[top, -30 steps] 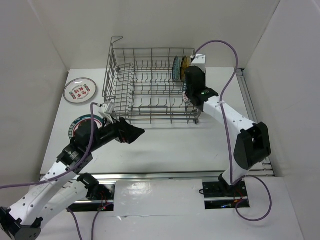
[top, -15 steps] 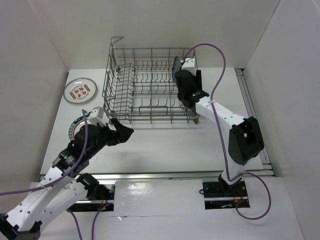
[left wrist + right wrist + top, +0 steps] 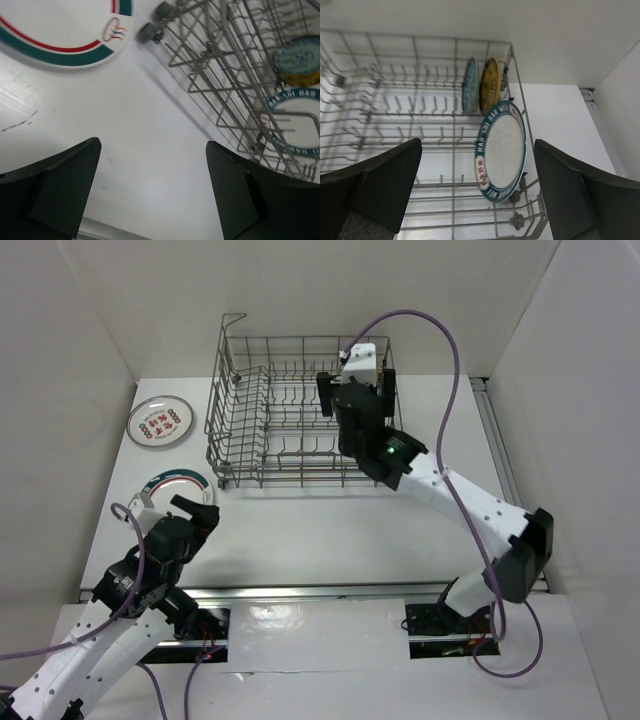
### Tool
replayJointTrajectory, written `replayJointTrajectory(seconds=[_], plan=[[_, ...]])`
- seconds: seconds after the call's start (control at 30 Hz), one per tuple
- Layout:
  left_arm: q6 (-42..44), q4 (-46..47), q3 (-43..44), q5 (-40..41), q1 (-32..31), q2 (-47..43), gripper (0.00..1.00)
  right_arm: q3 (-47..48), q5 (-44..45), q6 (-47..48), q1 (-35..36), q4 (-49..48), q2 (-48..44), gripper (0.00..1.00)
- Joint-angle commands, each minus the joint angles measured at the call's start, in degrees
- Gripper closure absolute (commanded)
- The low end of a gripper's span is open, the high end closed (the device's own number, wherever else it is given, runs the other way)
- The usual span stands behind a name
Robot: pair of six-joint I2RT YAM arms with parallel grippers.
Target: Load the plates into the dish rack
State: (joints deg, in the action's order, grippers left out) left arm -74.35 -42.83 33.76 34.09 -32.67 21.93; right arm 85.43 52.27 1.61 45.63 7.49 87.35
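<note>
Right gripper (image 3: 477,142): just opened, empty, over dish rack (image 3: 270,410).
Lettered plate (image 3: 502,150): released, seemingly upright between tines, right end, near yellow plate (image 3: 490,85).
Left gripper (image 3: 152,150): open, empty, beside teal-rim plate (image 3: 60,30).
To load: that one, and red-marked plate (image 3: 158,422) far left.

Top cam sits high behind the arm bases, looking down on the whole table (image 3: 330,520). Left wrist cam is low and close over the table's left side, facing the dish rack (image 3: 235,410). Right wrist cam hangs just over the rack, facing its far-right corner. All three share the rack.
</note>
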Motion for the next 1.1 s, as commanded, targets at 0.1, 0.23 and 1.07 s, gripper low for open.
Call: replayJointTrajectory(seconds=[0.1,0.23,1.07], plan=[[-16.6,-6.6,-5.2,10.6,-0.1,-2.4,0.00,-1.0,6.4,-0.3,9.2,2.6,-8.9,0.00],[-22.7,-6.6,-8.0,12.8,-0.1,-2.4,0.00,-2.1,8.4,-0.3,15.3,3.3,-11.1,0.00],[-25.2,27.6,-29.2,14.7,2.7,7.3,0.00,-2.2,9.0,0.2,25.0,5.6,-12.2,0.00]])
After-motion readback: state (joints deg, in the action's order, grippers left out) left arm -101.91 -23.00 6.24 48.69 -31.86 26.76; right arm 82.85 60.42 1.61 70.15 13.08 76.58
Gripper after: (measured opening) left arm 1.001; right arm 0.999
